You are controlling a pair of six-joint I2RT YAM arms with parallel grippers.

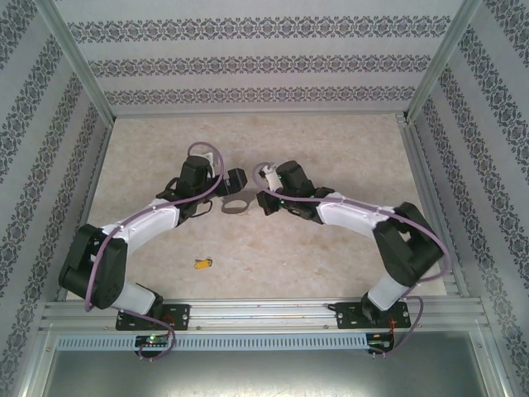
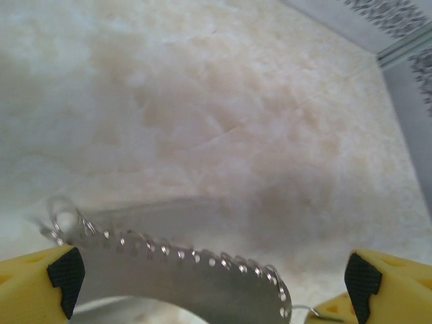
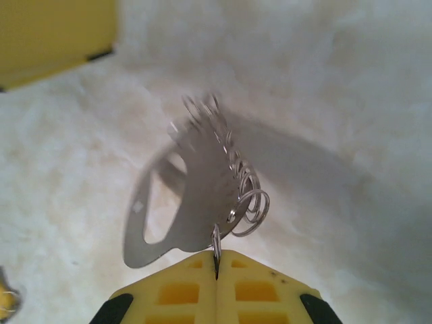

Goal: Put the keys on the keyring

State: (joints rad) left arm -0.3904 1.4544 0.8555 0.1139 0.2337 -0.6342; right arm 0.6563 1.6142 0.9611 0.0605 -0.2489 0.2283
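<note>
A: Left side?
B: Your left arm (image 1: 140, 222) reaches forward and inward over the table. Left gripper (image 2: 212, 278): jaws wide apart, black pads facing each other.
A: Right?
B: Your right arm (image 1: 355, 217) angles in to meet it. Right gripper (image 3: 216, 262): yellow fingers (image 3: 263, 297) pressed together, pinching a ring of the keyring (image 3: 192, 202). The grippers sit near each other, not touching.

From above, the tiny key with a yellow-orange head (image 1: 203, 263), near the tabletop's (image 1: 331, 149) near edge, is too small to show its metal end. The grey metal oval keyring (image 2: 202, 280) is cut off by the left wrist view's bottom edge, its leftmost little rings (image 2: 64, 219) blurred. Its far end blurs in the right wrist view, where the right gripper's 2 yellow fingers (image 3: 202, 270) run off the bottom edge and a yellow scrap (image 3: 4, 301) at the left edge is unidentifiable.
</note>
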